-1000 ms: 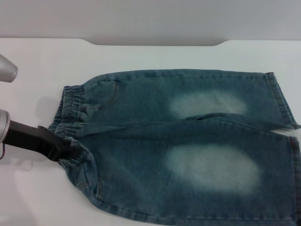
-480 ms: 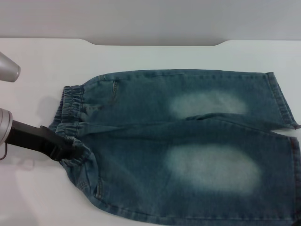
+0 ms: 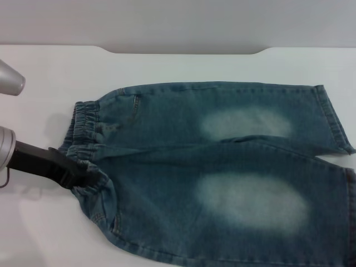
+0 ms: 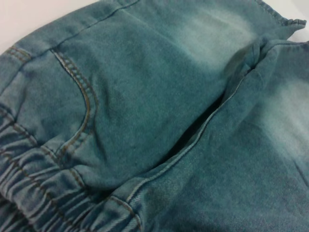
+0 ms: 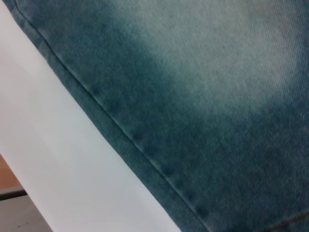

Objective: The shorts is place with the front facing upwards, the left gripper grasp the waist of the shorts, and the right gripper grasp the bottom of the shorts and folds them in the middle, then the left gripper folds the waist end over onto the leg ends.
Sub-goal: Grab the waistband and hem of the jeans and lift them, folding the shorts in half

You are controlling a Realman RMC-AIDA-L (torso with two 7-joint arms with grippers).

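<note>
The blue denim shorts [image 3: 222,167] lie flat on the white table [image 3: 183,67], front up, with a pale faded patch on each leg. The gathered elastic waist [image 3: 83,125] points to the left and the bottom of the shorts, the leg ends [image 3: 334,119], to the right. My left gripper [image 3: 83,175] comes in from the left, and its dark jaws are shut on the near corner of the waist, where the cloth bunches. The left wrist view shows the waistband [image 4: 34,183] and a front pocket seam up close. The right wrist view shows the side edge of the shorts [image 5: 217,96]. My right gripper is out of view.
A silver-white part of the left arm [image 3: 11,80] shows at the left edge. A grey wall runs behind the table's far edge [image 3: 183,51]. In the right wrist view the white table [image 5: 63,159] ends at a near edge with floor beyond.
The left gripper has stayed in place with the waist corner. The near leg's hem at the right has shifted a little.
</note>
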